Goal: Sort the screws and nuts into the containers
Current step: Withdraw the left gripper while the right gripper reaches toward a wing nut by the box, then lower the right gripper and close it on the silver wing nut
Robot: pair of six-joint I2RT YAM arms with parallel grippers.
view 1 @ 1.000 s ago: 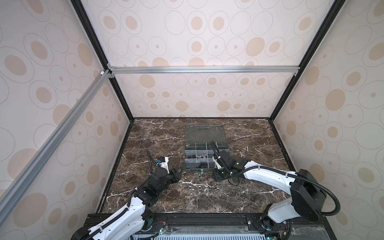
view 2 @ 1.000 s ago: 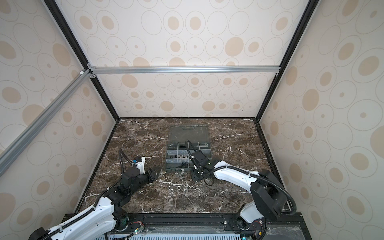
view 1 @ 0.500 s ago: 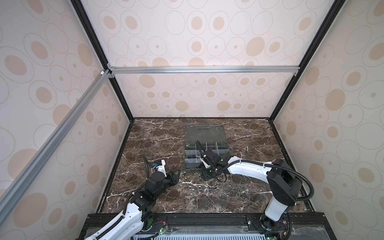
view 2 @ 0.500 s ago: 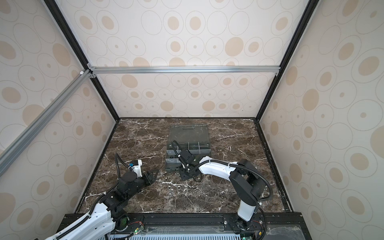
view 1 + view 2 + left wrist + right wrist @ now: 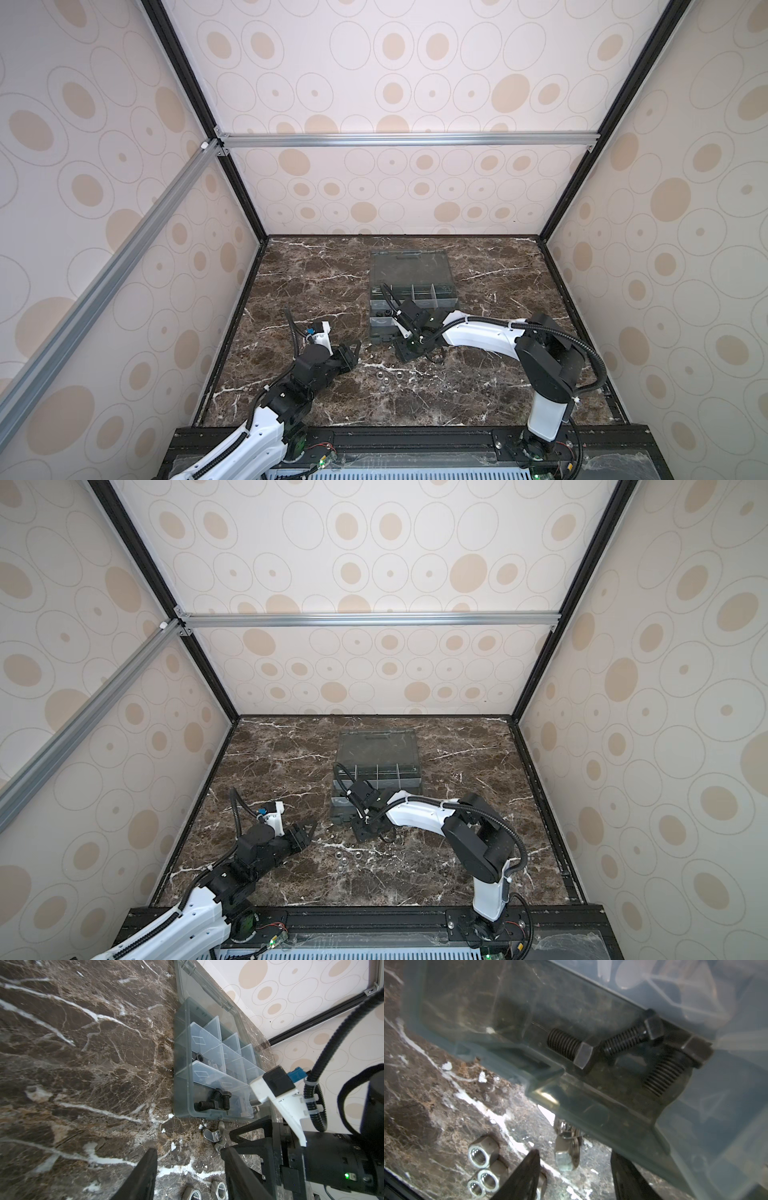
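Nearest, at least three silver nuts (image 5: 478,1155) lie on the marble (image 5: 83,1064) before the box (image 5: 180,1084). Two wing nuts lie by its front wall, ahead of the right gripper (image 5: 406,352), jaws parted; the left gripper (image 5: 189,1152) gapes empty. Three black screws (image 5: 571,1047) lie in the box's front compartment (image 5: 202,1089); one black nut (image 5: 199,1056) lies behind.

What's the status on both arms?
Left gripper open, empty. Right gripper open, at wing nuts by box. Three black screws boxed; hex nuts loose on table. Nothing blocking.

Soft, even light; wrist close-ups blurry (wide-angle edge stretch)
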